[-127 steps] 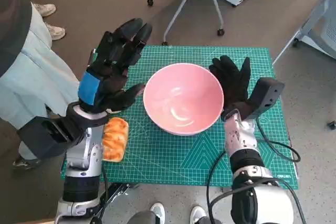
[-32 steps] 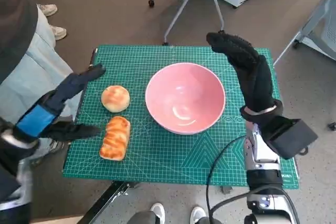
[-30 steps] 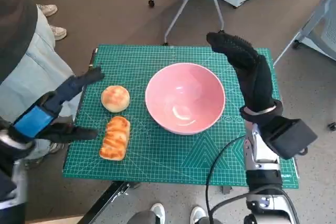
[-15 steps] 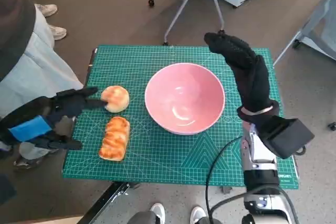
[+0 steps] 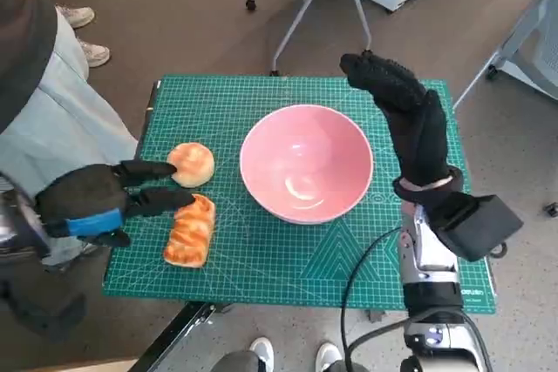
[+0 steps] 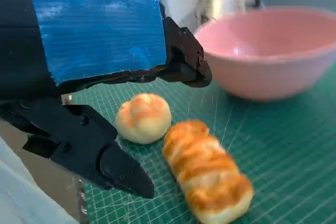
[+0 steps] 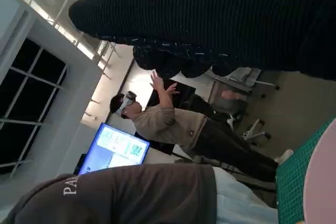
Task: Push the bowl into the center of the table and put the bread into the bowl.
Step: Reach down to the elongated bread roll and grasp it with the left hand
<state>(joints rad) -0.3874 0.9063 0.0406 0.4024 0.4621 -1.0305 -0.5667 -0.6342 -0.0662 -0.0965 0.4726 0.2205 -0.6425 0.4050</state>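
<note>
My glossy pale-pink round bowl [image 5: 306,163] sits on a teal-green cutting mat [image 5: 261,259] ruled with a fine pale grid. The round bun [image 5: 192,163] is pale gold; the long plaited loaf [image 5: 191,230] is orange-brown, striped darker. My black left hand [image 5: 96,202] bears blue tape; my right hand [image 5: 405,124] wears black knit.

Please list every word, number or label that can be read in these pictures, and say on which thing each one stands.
"PA": pale letters on the brown garment of a person close to the right wrist camera; the rest of the word is cut off.
Blue monitor screen behind a standing person: windows with print, too small to read.
Green gridded cutting mat: small pale print near its front right corner, too blurred to read.
Pink bowl, breads, both hands: no text.
</note>
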